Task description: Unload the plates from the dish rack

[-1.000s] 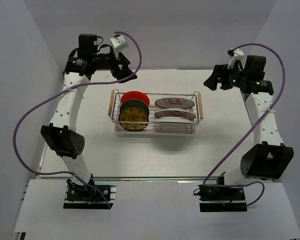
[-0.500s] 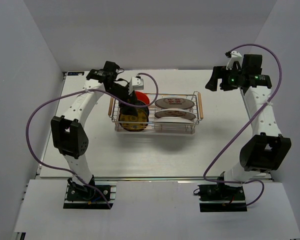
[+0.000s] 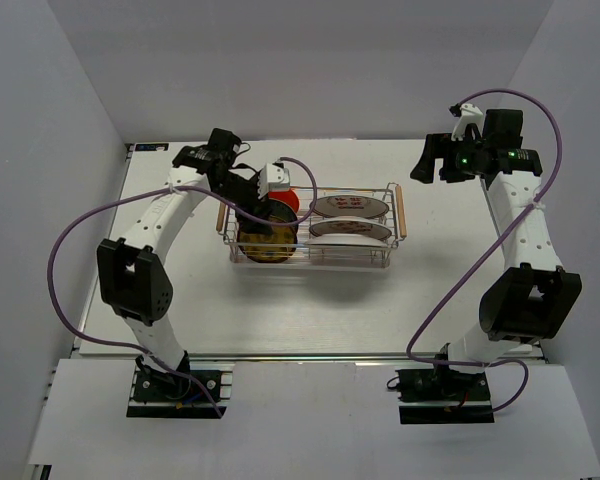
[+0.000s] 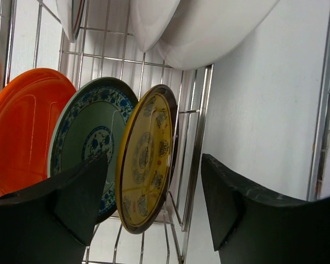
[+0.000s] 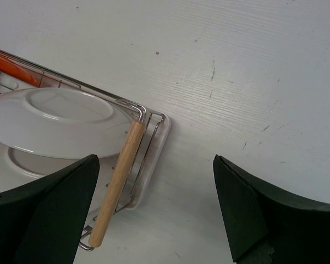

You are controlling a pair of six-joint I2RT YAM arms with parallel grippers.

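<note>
My left gripper (image 4: 154, 159) hangs spread wide over the left end of the rectangular chrome wire dish rack (image 3: 320, 260); it grasps nothing. 3 small plates stand on edge below it, filed one behind another across the rack's short way: a plain orange-red plate (image 4: 22, 126), a green plate with a blue patterned rim (image 4: 91, 146), and a yellow patterned plate with a dark rim (image 4: 146, 173).

In the left wrist view the yellow plate's rim runs up between my 2 fingers, edge-on to the gap; 1 finger (image 4: 71, 209) shows in front of the green plate, and the other finger (image 4: 247, 214) shows past the rack's wire wall, over the white table (image 4: 264, 110). The yellow plate is therefore the 1 I judge to be lined up for a pinch, straight ahead of the fingers; how far down they must go I cannot tell.

3 larger white plates (image 5: 55, 121) lean at the rack's right end. My right gripper (image 5: 157, 165) is also spread and empty, hovering just outside that end above the light wooden handle (image 5: 118, 176); the left arm is much the nearer to the small plates.
</note>
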